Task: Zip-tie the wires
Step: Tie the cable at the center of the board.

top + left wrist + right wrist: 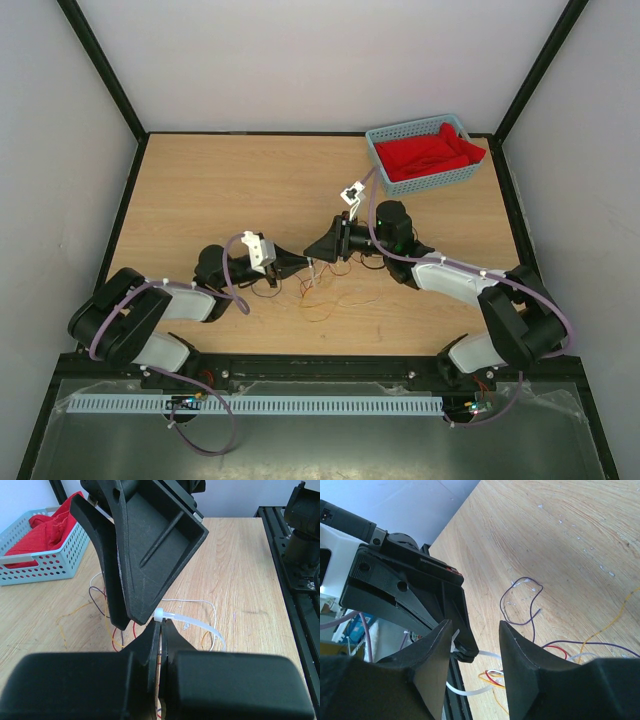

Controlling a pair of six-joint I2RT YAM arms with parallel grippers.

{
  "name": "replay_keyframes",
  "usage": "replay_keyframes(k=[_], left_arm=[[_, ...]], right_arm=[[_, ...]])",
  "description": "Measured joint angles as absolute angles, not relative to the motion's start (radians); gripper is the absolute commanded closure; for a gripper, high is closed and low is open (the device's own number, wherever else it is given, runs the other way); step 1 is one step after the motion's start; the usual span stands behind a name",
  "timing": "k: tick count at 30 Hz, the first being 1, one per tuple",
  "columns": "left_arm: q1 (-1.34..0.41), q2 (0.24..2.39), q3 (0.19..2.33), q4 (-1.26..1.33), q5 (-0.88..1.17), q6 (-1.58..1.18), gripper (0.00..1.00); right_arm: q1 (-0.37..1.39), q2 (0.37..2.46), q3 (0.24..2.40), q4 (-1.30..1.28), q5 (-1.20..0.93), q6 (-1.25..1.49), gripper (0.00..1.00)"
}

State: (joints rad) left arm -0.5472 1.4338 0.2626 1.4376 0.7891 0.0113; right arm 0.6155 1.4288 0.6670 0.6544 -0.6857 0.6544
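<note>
Black left gripper (160,628) pinches the translucent white plastic zip tie (192,623); right gripper (476,626) hovers alongside, jaws parted. Thin red, orange and dark wires (320,295) sprawl on the wooden table (200,200) below: likely light and floppy, best gathered where they bunch.

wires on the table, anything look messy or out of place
Yes: the wires sprawl in loose loops mid-table, unbundled, and the zip tie pinched in the left gripper has its tail curling free.
</note>
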Motion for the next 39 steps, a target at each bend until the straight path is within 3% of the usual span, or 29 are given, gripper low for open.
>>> replay_keyframes(k=[5,12,21,39], left_arm=[[-0.550,1.434,0.263,1.438,0.789,0.011,1.00],[-0.551,1.443,0.263,1.438,0.789,0.011,1.00],[-0.551,1.460,0.263,1.438,0.781,0.011,1.00],[-0.550,1.469,0.263,1.454,0.755,0.010,1.00]], right_arm=[[0.616,1.429,0.667,0.654,-0.701,0.667,0.53],[0.616,1.429,0.667,0.660,-0.725,0.689,0.69],[0.616,1.429,0.667,0.661,-0.750,0.713,1.00],[0.603,1.480,0.736,0.651,-0.743,0.719,1.00]])
